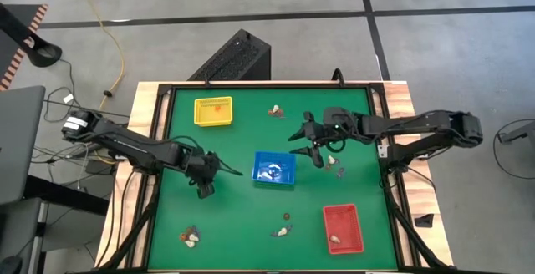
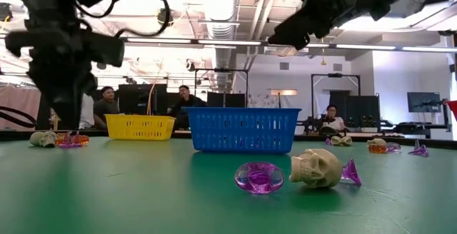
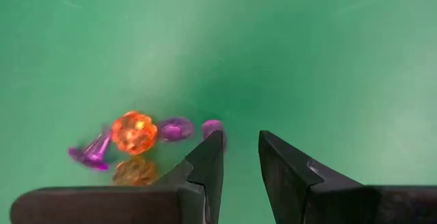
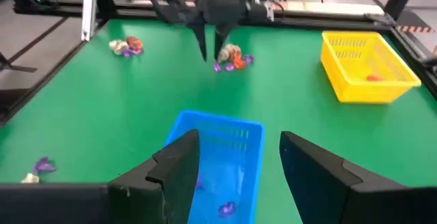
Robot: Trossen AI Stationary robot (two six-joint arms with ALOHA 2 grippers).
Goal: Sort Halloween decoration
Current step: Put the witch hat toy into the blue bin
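Left gripper [image 3: 240, 157] narrowly parted and empty above orange and purple trinkets [image 3: 134, 132] on green table [image 1: 242, 215], right gripper [image 4: 235, 159] wide over blue tray [image 4: 217, 142], perhaps purple pieces inside.

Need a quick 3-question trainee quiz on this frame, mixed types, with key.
1. True or false: the right tool holds a trinket.
2. Which tray holds an orange piece? A yellow tray, B blue, C red.
3. Fill in: the trinkets beside the orange trinket, ahead of the left tool, are ___ in colour.
Key: 1 false, it is open and empty; 2 A; 3 purple.
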